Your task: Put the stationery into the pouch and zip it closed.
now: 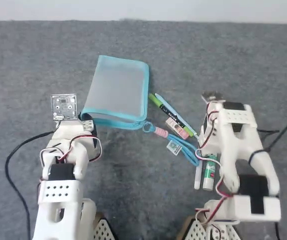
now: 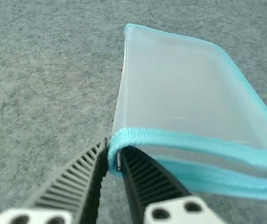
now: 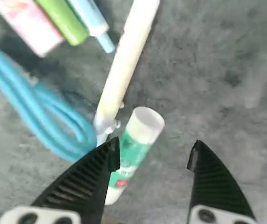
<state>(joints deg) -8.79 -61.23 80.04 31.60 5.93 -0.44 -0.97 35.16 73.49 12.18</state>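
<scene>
Looking down from above first: picking out the pouch (image 1: 117,92) lying flat on the grey mat (image 1: 28,60), middle-left, zip edge turned toward the arms. Spotting the left gripper (image 1: 86,123) right at that edge's near corner. Counting the stationery to the pouch's right, all outside it: green pen (image 1: 156,101), blue pen (image 1: 171,111), pink eraser (image 1: 176,127), then white pen (image 1: 198,176) and glue stick (image 1: 210,172) side by side by the right arm, with a blue cord (image 1: 186,149) looped between.

Over to the left wrist: seeing the fingers pressed onto the pouch's teal binding, pinching it at the corner. Judging the pouch thin, floppy and light, likely to slide or fold unless held by that stiffer bound edge.

Now the right wrist: catching the right gripper (image 3: 154,151) with fingers spread wide over the glue stick, one finger across its green label, nothing clamped. Reckoning the stick stiff, smooth, round and light, so prone to roll; best taken across the body below the cap. Noting tight quarters on one side, white pen just beside the stick and the cord loop close by; plenty of bare mat on the other finger's side for coming in
</scene>
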